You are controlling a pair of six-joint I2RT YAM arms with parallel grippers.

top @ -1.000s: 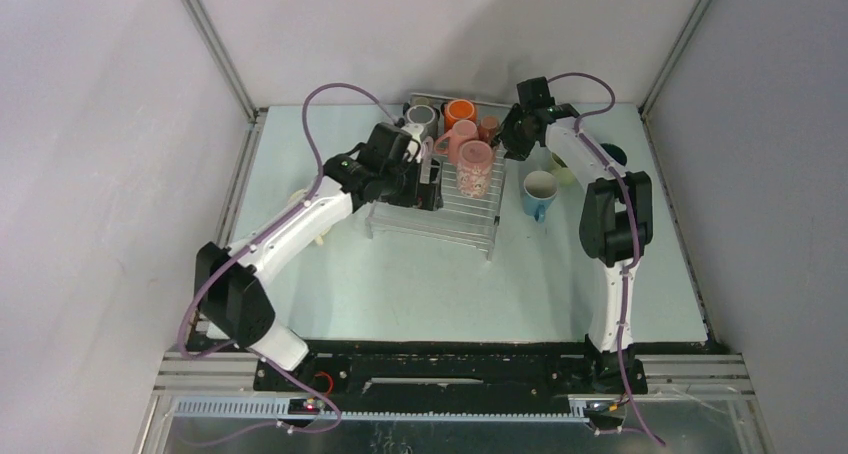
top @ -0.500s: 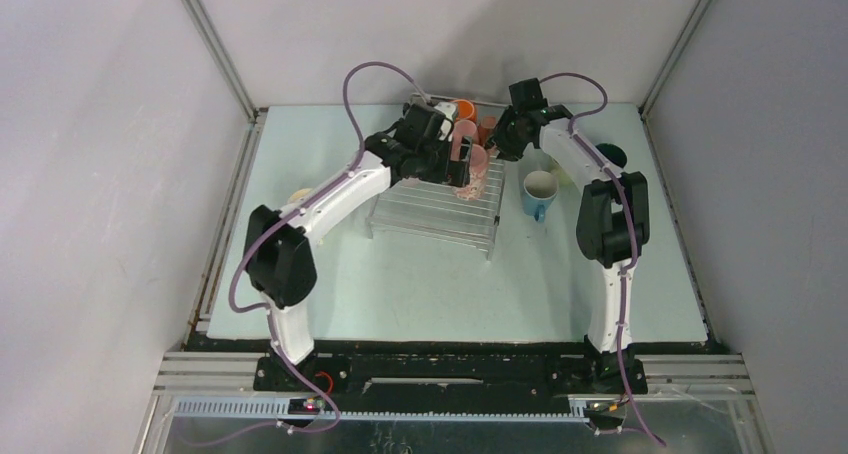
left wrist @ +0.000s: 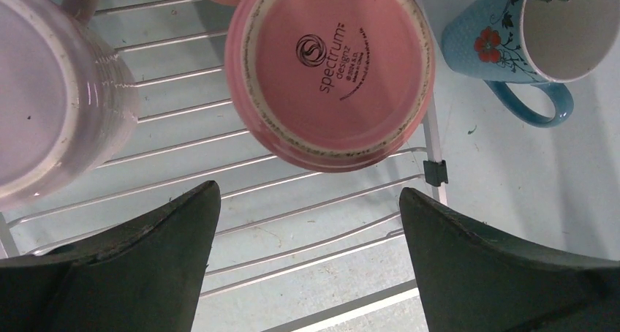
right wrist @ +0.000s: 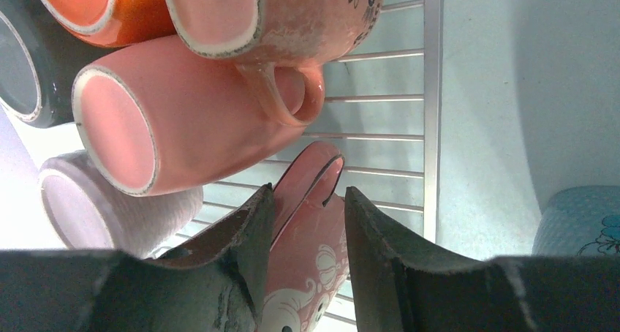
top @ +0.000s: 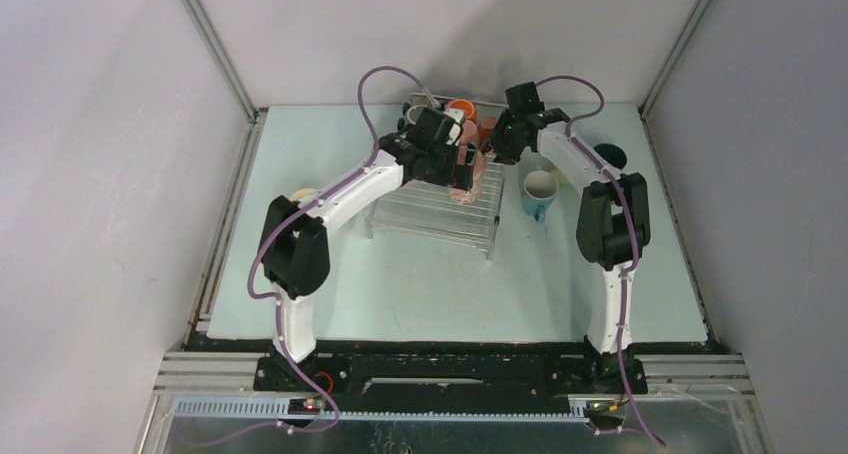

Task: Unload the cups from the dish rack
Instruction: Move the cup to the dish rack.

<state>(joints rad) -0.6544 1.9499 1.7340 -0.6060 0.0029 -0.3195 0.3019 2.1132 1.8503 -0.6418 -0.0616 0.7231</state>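
Looking from above, both arms meet over the dish rack (top: pixel 430 214), with a blue mug (top: pixel 540 194) standing just beside it. Left wrist: the left gripper (left wrist: pixel 307 193) gapes wide below an upturned pink mug (left wrist: pixel 329 72), so centre on it before closing. Right wrist: the right gripper (right wrist: pixel 307 193) is narrow, flanking the handle of a patterned pink mug (right wrist: pixel 303 259). Whether it pinches yet I cannot tell, so confirm the hold, then lift slowly and straight up

Salmon pink on the upturned mug base (left wrist: pixel 330 69), with a black logo print at centre and a speckled cream ring round the edge. Pale lilac mug (left wrist: pixel 58 105). Sky-blue mug (left wrist: pixel 479 58) with a red flower and dark vine, white inside. Glossy orange mug (right wrist: pixel 110 6), dark grey mug (right wrist: pixel 22 61), plain pink mug (right wrist: pixel 183 112). White-figured pink mug (right wrist: pixel 307 259). Silvery wires on the dish rack (left wrist: pixel 307 215); pale mint counter (top: pixel 420 284).
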